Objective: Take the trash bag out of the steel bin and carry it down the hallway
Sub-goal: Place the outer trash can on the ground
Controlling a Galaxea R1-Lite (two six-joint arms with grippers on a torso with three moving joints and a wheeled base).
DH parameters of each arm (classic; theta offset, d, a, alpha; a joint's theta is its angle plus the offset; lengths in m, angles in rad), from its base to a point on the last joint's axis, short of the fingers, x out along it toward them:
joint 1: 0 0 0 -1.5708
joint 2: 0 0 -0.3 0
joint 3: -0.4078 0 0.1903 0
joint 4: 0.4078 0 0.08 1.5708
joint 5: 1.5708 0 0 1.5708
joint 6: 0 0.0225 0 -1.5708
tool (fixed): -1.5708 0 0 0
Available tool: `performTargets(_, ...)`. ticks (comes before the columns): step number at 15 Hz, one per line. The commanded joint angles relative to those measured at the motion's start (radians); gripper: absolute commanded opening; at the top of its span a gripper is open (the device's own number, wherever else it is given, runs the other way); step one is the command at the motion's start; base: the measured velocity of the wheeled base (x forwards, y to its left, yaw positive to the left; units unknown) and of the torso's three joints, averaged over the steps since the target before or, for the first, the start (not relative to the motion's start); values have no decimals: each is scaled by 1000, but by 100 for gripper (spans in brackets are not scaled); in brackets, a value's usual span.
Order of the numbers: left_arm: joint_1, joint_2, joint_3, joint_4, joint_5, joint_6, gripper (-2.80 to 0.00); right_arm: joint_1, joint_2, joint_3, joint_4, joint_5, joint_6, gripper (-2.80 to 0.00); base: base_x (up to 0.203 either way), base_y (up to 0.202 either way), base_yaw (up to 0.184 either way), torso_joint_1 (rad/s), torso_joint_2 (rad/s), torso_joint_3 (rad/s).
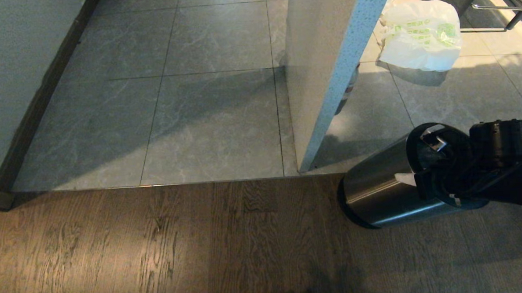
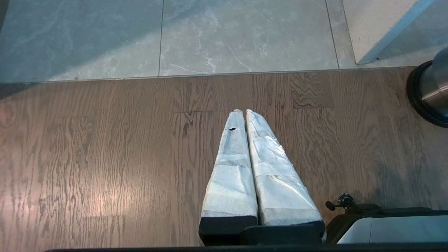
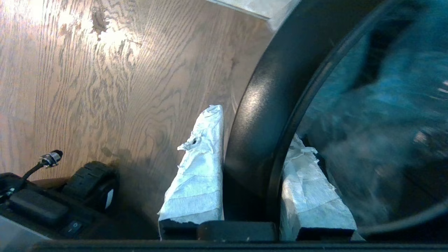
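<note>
The right hand [image 3: 250, 140] clamps the tipped steel bin's [image 1: 377, 190] black rim, apparently over the liner.

My right gripper [image 3: 252, 175] sits at four o'clock in the head view, arm reaching in from the right edge, its taped fingers [image 3: 199, 168] clamped astride a black rim. My left gripper [image 2: 244, 113] hangs parked, fingers pressed together.

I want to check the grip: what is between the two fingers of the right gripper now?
The black rim of the steel bin lies between the right gripper's fingers, seen in the right wrist view.
</note>
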State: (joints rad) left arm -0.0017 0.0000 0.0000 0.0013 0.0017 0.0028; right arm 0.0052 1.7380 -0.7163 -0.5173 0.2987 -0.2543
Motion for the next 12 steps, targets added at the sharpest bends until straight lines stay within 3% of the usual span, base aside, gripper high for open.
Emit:
performTargets(1,0,0,0,0,0,0,-280,-6,-68,6,38,3,-8,-280,0,0,0,0,0,0)
performTargets(12,0,0,0,0,0,0,-280,-13,-280,-2,187,-1,-99,-280,0,0,0,0,0,0)
